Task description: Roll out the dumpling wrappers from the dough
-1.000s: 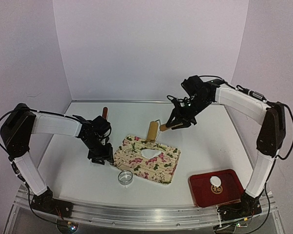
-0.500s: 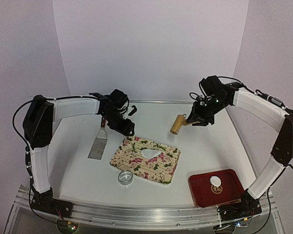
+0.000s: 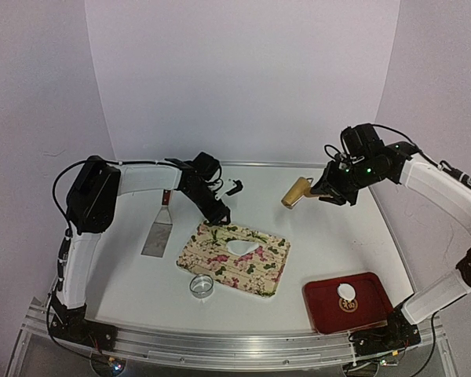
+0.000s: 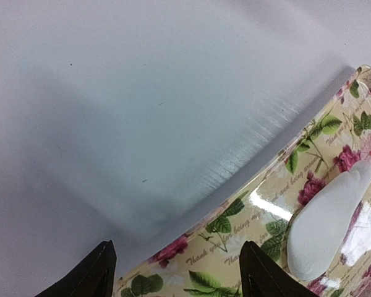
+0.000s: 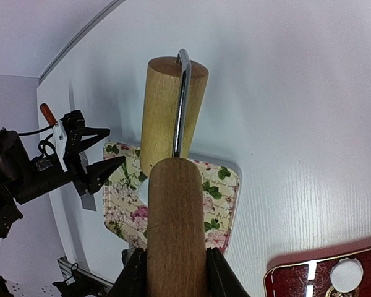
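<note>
One wrapper (image 3: 346,291) on tray (image 3: 318,312), dough sheet (image 3: 246,249) awaits on board (image 3: 218,265); right gripper (image 3: 328,192) jaws pinching roller (image 3: 297,192), left gripper (image 3: 220,214) jaws spread.

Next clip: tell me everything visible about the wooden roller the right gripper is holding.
The roller is a small pastry roller of pale, bare wood: a short cylindrical barrel joined by a bent metal rod to a rounded handle. The right gripper is shut on the handle, one finger on each side. Nothing else touches it. It appears held off the table, beyond the far right end of the floral board, barrel pointing left in the top view. No dough shows on it.
</note>
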